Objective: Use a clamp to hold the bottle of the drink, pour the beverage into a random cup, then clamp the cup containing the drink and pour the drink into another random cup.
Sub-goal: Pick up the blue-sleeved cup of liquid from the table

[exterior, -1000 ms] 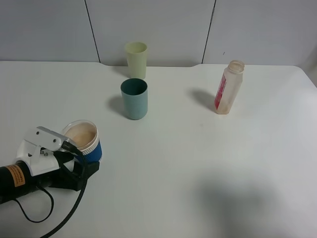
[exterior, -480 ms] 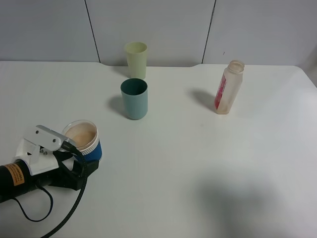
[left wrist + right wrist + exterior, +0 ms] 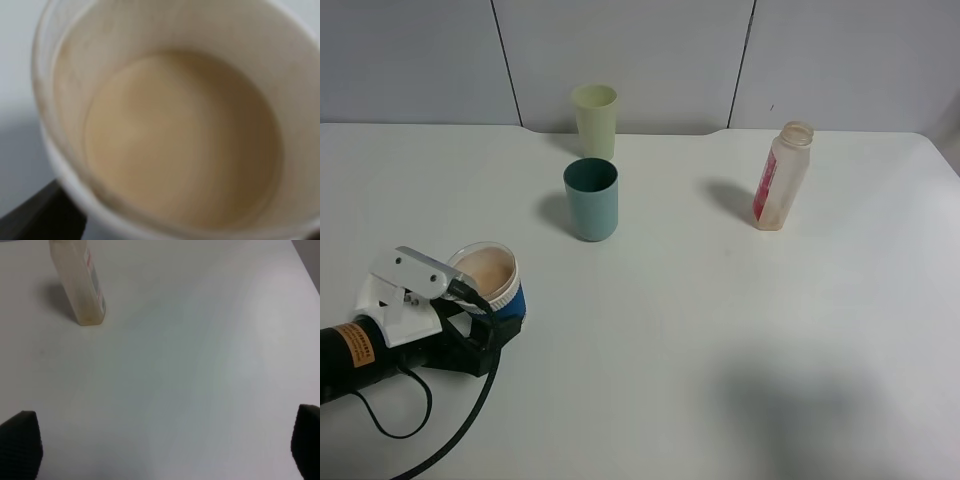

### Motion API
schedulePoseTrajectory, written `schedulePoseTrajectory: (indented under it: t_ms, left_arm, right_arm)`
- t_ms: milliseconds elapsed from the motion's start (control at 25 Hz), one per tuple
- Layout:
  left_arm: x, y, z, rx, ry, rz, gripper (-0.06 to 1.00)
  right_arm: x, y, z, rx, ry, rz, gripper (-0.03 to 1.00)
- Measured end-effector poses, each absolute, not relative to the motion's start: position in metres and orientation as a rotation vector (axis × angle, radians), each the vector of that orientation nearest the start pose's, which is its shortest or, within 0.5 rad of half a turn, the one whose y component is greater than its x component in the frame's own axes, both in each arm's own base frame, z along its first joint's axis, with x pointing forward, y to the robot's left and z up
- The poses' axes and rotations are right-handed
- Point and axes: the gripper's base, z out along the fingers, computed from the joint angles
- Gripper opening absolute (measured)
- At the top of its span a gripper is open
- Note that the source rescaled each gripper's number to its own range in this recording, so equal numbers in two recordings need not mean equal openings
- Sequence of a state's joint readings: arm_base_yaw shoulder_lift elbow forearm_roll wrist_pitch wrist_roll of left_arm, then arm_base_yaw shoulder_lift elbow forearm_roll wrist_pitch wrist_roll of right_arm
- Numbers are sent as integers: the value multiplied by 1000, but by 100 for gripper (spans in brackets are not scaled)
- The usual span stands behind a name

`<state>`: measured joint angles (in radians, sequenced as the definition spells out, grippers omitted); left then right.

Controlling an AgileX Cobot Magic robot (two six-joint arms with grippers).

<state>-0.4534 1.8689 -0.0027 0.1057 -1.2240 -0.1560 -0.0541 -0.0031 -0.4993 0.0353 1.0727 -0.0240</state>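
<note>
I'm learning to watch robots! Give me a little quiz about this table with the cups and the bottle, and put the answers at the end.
1. Pick one. The bottle is: A) lying on its side, B) standing upright with no cap on, C) hanging upside down.
2. True or false: the left gripper has its fingers closed around the blue-and-white cup.
3. Fill the gap: the pale yellow-green tumbler stands right behind the ___ tumbler.

Key
1. B
2. True
3. teal; it is the teal tumbler
</note>
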Motion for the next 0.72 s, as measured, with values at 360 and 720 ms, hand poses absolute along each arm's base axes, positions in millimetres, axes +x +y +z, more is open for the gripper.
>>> schedulePoseTrajectory:
  t_ms: [360, 720]
  left_arm:
    - [161, -89, 81, 425, 2085, -452, 38]
    - [170, -94, 78, 427, 2078, -454, 38]
  right_arm:
    - [-6, 3, 276, 29, 2053, -6, 100]
    - [-6, 3, 276, 29, 2053, -6, 100]
